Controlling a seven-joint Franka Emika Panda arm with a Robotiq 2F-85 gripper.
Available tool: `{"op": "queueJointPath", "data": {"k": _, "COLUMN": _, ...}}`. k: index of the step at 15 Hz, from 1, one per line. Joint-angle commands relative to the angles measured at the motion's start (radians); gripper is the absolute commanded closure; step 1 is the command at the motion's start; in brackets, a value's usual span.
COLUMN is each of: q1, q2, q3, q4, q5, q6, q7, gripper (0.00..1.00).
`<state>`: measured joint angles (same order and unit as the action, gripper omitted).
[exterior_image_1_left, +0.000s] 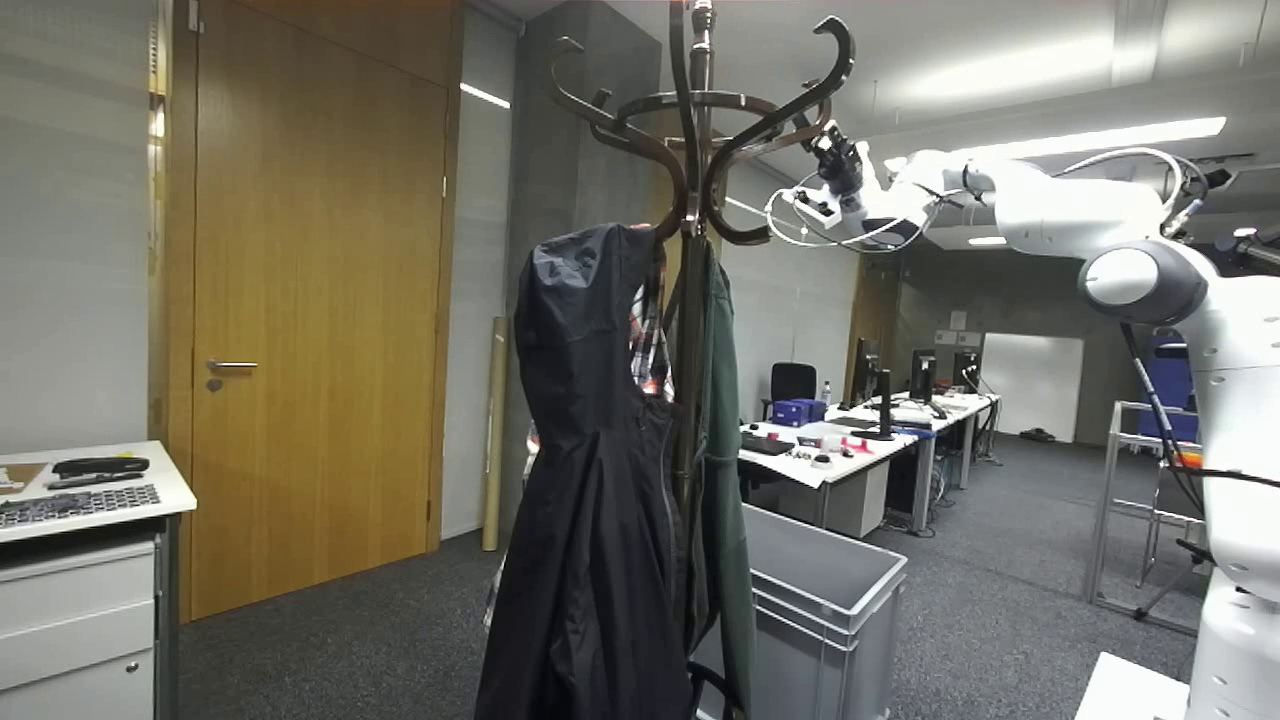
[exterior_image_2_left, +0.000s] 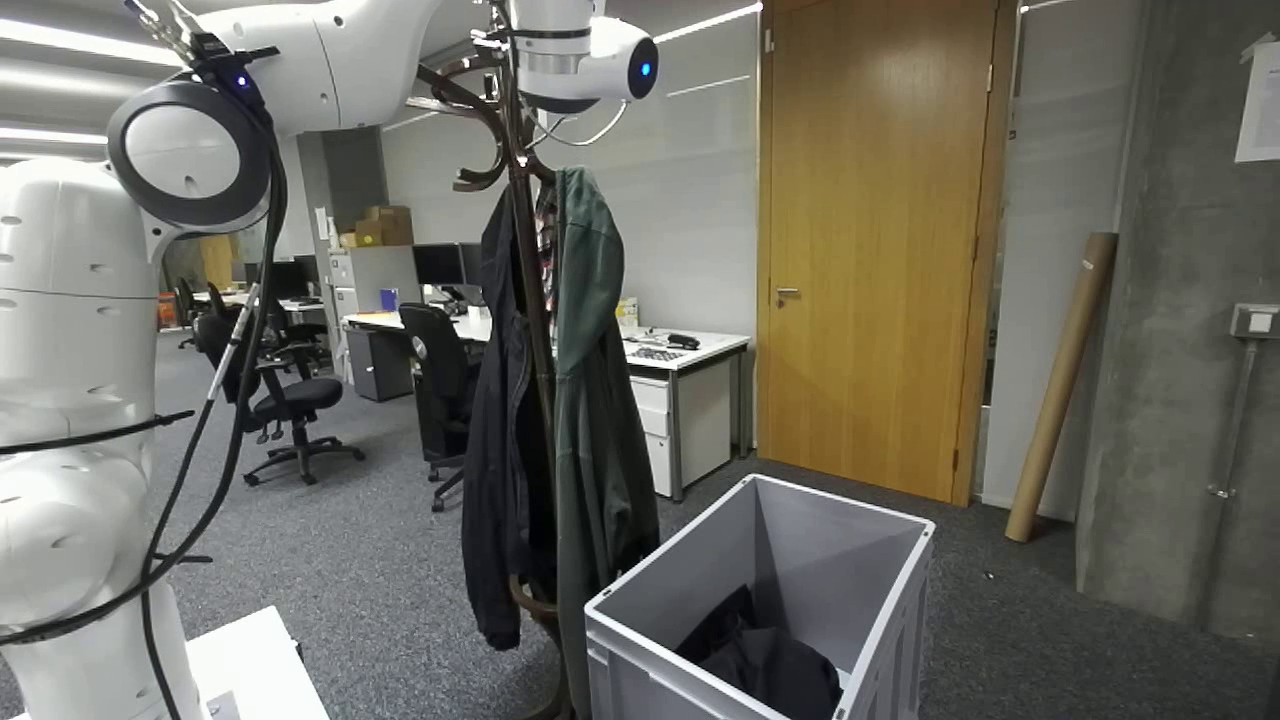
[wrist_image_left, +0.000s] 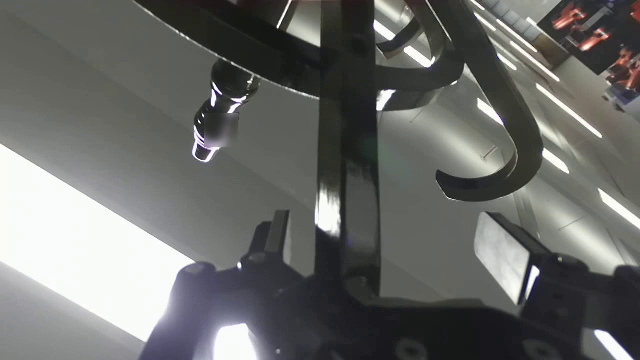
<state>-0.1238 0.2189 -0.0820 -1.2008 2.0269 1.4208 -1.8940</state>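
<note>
- Down the middle of the wrist view: dark, lacquered-looking, flat-sided hook arm (wrist_image_left: 348, 190) of a tall brown wooden coat rack (wrist_image_left: 345, 55), its end showing between the jaws of a black two-fingered gripper (wrist_image_left: 385, 235). Jaws wide apart, nothing clamped; contact at the palm impossible to tell.
- Along the lower part of the wrist view: pale, flat pads (wrist_image_left: 502, 257), with the hook arm seemingly closer to the left-of-frame one. Best to even out both gaps and move slowly in line with the hook arm; glossy surface probably slippery, narrow rack probably quick to rock under a sideways push.
- Upper left to right of the wrist view: smooth circular ring (wrist_image_left: 280, 60), bulbous turned finial (wrist_image_left: 231, 82) and curled side hook (wrist_image_left: 527, 140); likely snags, so worth a wide berth.
- Upper right of an exterior view: smooth-shelled white robot arm (exterior_image_1_left: 1080, 210) reaching to the rack's top, finger gap too small to read. Centre: black hooded jacket (exterior_image_1_left: 590, 470) of thin, faintly shiny fabric; next to it, red-white-black checked cloth (exterior_image_1_left: 650, 340).
- Centre of an exterior view: soft, matte dark green garment (exterior_image_2_left: 590, 300) in long folds on the rack, gripper hard to make out above. Lower right of centre: rigid, straight-walled grey plastic bin (exterior_image_2_left: 845, 545) with crumpled black cloth (exterior_image_2_left: 775, 665) inside.
</note>
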Motion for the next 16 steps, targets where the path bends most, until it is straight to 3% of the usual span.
{"op": "queueJointPath", "data": {"k": 1, "q1": -0.005, "q2": 0.001, "q3": 0.004, "q4": 0.049, "q5": 0.005, "q6": -0.035, "q7": 0.039, "gripper": 0.00}}
{"op": "queueJointPath", "data": {"k": 10, "q1": 0.006, "q2": -0.087, "q3": 0.004, "q4": -0.034, "q5": -0.014, "q6": -0.003, "q7": 0.103, "gripper": 0.00}}
{"op": "queueJointPath", "data": {"k": 16, "q1": 0.021, "q2": -0.256, "q3": 0.007, "q4": -0.214, "q5": -0.051, "q6": 0.099, "q7": 0.124, "gripper": 0.00}}
